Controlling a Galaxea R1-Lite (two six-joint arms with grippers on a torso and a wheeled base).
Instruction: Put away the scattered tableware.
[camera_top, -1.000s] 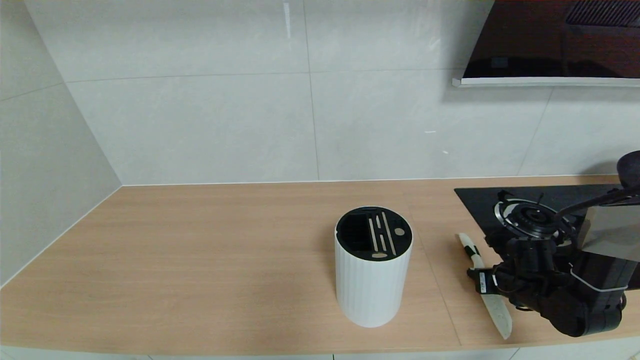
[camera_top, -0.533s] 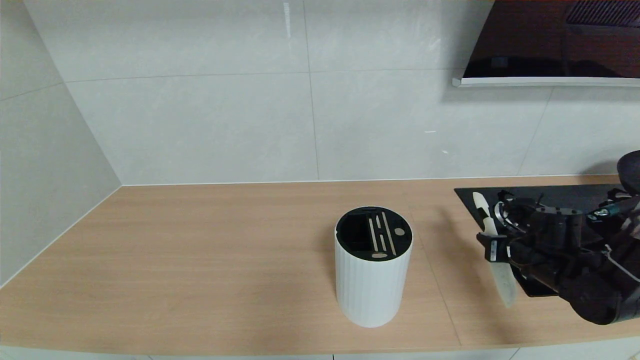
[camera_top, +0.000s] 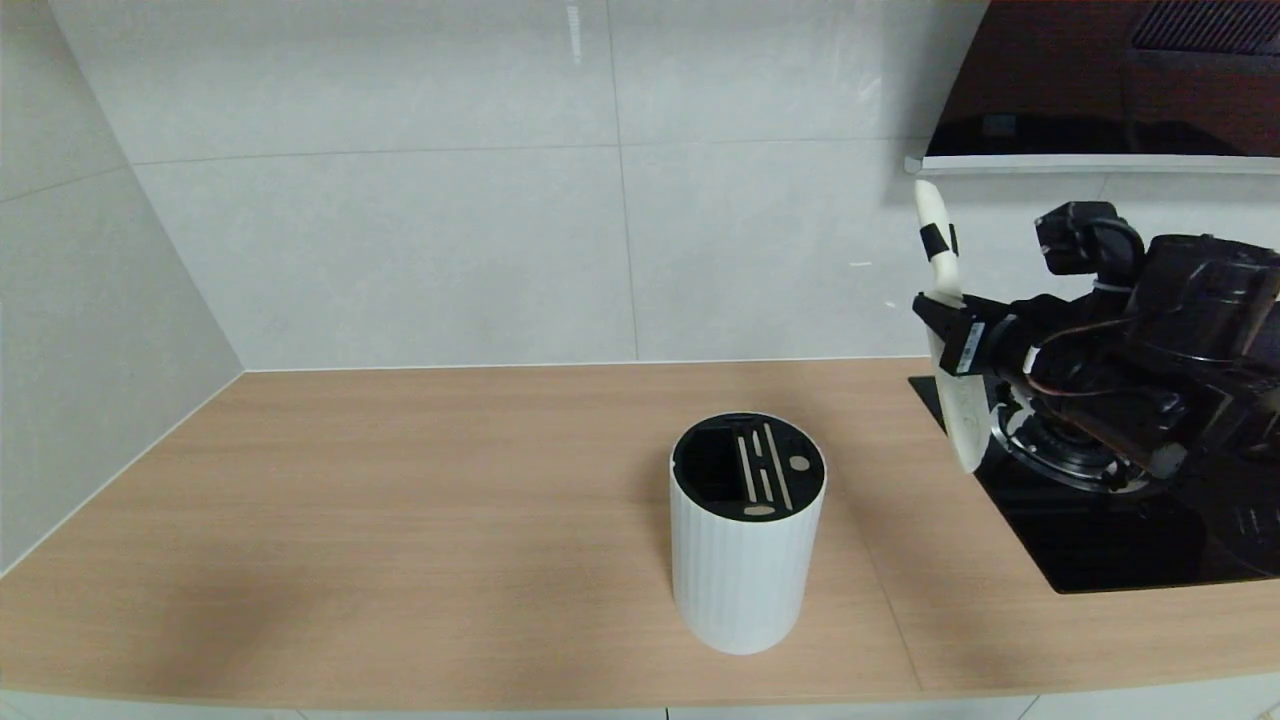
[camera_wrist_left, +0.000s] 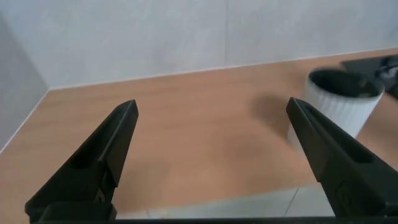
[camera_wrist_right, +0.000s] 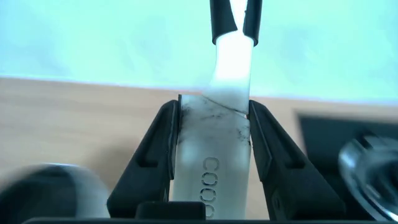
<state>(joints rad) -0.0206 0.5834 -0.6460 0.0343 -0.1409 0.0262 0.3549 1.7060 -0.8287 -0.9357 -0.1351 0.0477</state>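
- Wall: pale grey tiles behind the whole scene. I see no writing on it.
- Bench: light wood, running from the left corner to the right edge of my head view.
- Hood: a dark, glossy panel at the upper right, above the hob.
- Hob: black glass set into the right end of the bench, with a burner partly hidden by the arm.
- Right arm: it enters from the right edge and hangs raised over the hob. The forearm is roughly level and the wrist faces the robot's left.
- Holder: a white ribbed cylinder standing upright on the bench, right of centre. Its black top has narrow slots and one square opening.
- Knife: it is in the air, clear of the bench, above the hob's left edge and to the right of the holder, higher than the holder's top.
  - Its long axis is close to vertical and leans only slightly.
  - The white handle with a black band points up, and the pale blade points down.
- Right gripper: its jaws pinch the knife across the top of the blade, just under the handle. The right wrist view shows both black fingers pressed against the blade's two edges.
- Left gripper: its jaws are spread wide with nothing between them. It is held up in front of the bench, with the holder farther off.
- Print: there are dark letters on the blade, right between the right jaws. I am leaving them unread.
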